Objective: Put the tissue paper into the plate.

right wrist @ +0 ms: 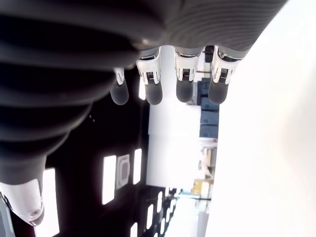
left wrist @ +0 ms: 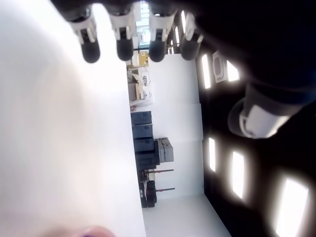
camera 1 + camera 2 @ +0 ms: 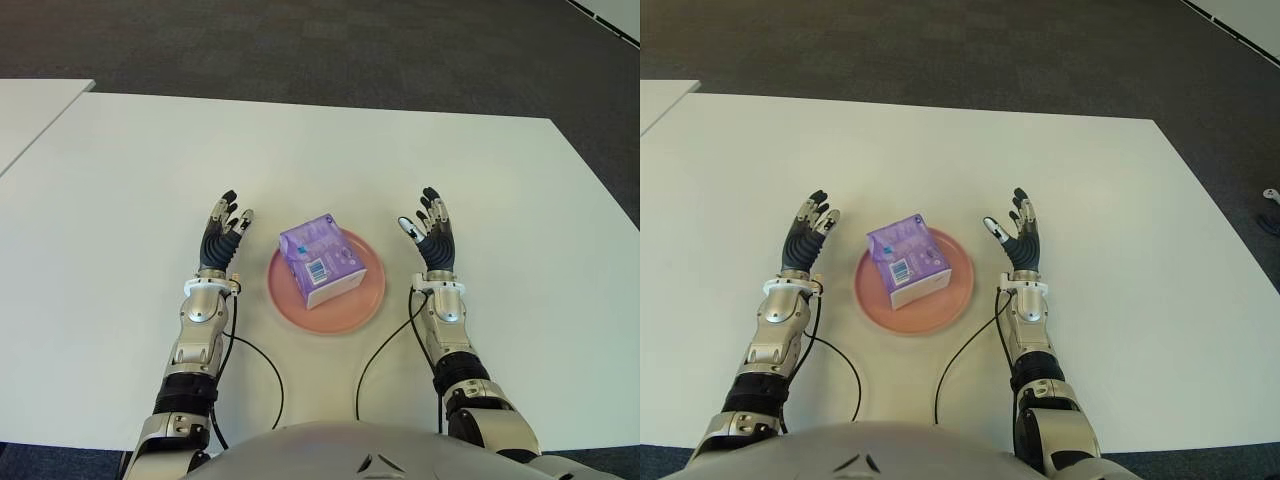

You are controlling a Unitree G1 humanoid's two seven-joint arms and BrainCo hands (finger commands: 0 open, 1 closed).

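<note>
The tissue paper pack (image 3: 321, 260) is sitting in the pink plate (image 3: 362, 309) near the desk's (image 3: 120, 180) front edge. Left hand (image 3: 222, 238) and right hand (image 3: 431, 237) are flanking it, fingers spread, holding nothing. A careless swing inward could be knocking the pack off.

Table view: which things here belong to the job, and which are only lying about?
Job:
- tissue pack, already lying in the plate
- plate
- left hand, open, left of the plate
- right hand, open, right of the plate

Not the job:
- table
- second table at far left
</note>
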